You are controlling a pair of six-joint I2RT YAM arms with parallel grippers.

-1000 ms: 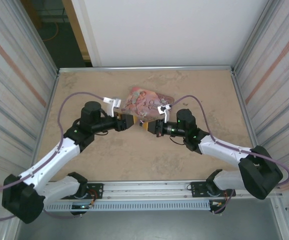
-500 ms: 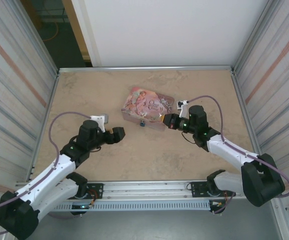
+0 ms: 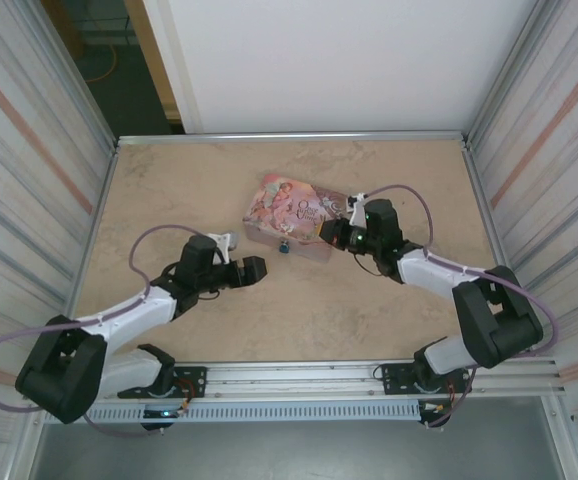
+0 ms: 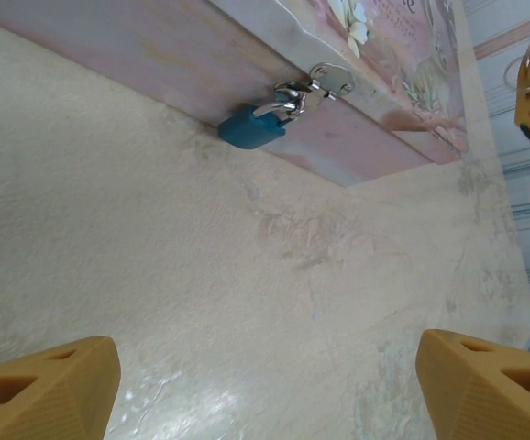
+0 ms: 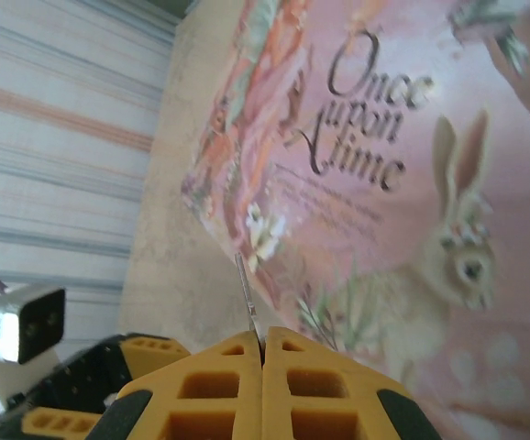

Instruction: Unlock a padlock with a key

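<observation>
Padlock [image 4: 249, 127] and key [image 5: 247, 293] were well apart, so the step in hand looked like the approach, with the key held but not yet at the lock.

The right jaws were clenched. Their yellow fingers [image 5: 201, 390] pressed together on the key, and its thin dark blade stuck straight out of the seam between them. The key's long axis ran in line with those fingers. Its tip aimed left and a little far, over the near right part of the pink tin [image 5: 384, 183] lid. The left jaws were released, their fingers [image 4: 45, 390] spread wide and holding nothing. They sat low over the bare tabletop [image 4: 247, 302], near and left of the tin.

The padlock hung from a small silvery latch [image 4: 331, 78] on the tin's near wall, about midway along it and between the two arms. Its shackle [image 4: 288, 94] was hooked through the latch and looked closed. The long axis ran from the shackle down to the blue body, with the body's bottom end toward the tabletop. I could not tell whether it touched the surface, and the keyhole could not be made out.

In my judgement, the next move called for bringing the key down off the lid to the body's lower end and turning the blade into line with the padlock's axis. The keyhole probably faced downward, so the free left jaws would likely need to grip and tilt the body first. The blade was slight and could slip or bend if pushed in askew.
</observation>
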